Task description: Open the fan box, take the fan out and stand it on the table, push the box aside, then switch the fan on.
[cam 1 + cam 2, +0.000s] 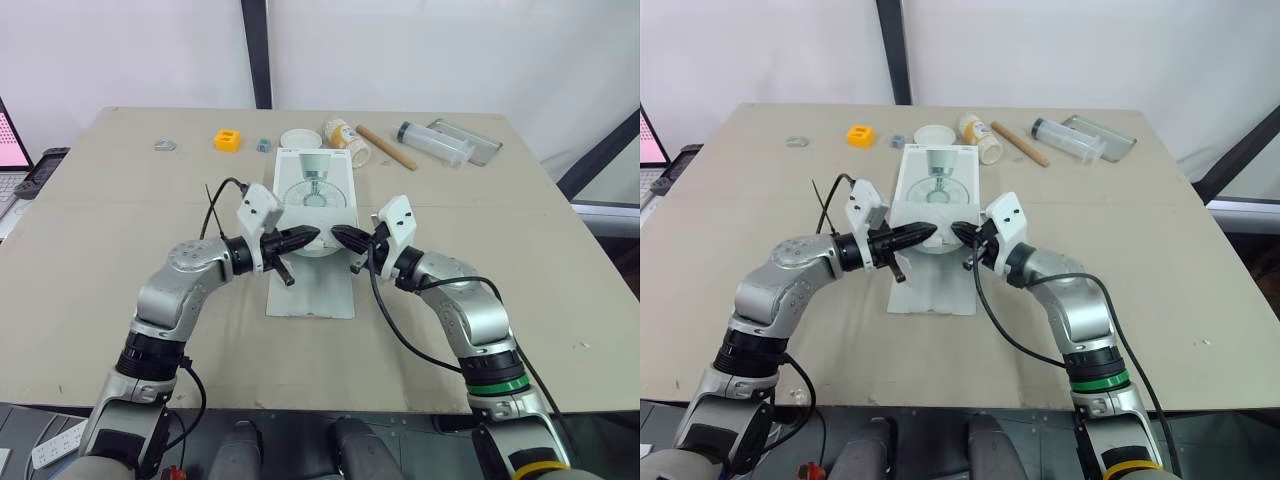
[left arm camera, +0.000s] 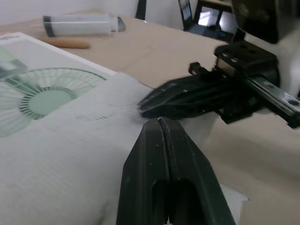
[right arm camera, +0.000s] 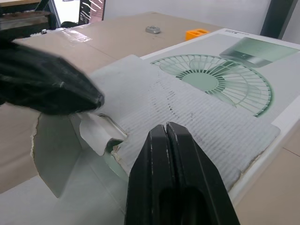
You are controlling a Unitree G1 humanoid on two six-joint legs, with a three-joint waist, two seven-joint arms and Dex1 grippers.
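The white fan box (image 1: 316,182), printed with a green fan, lies flat at the table's middle. Its near flap (image 1: 311,292) is folded out onto the table towards me. A white ribbed cardboard flap with torn edges is folded back over the lid. My left gripper (image 1: 306,238) is shut, its tip just above the ribbed flap at the box's opening. My right gripper (image 1: 340,237) is shut too and points at the left one, tip to tip with a small gap. A torn cardboard tab (image 3: 101,133) sticks up at the opening. The fan itself is hidden.
Along the table's far edge lie a small metal piece (image 1: 165,146), an orange block (image 1: 229,140), a white round lid (image 1: 298,138), a lying bottle (image 1: 346,141), a wooden stick (image 1: 386,147), a clear tube (image 1: 432,142) and a clear tray (image 1: 470,138). A laptop (image 1: 10,150) stands at left.
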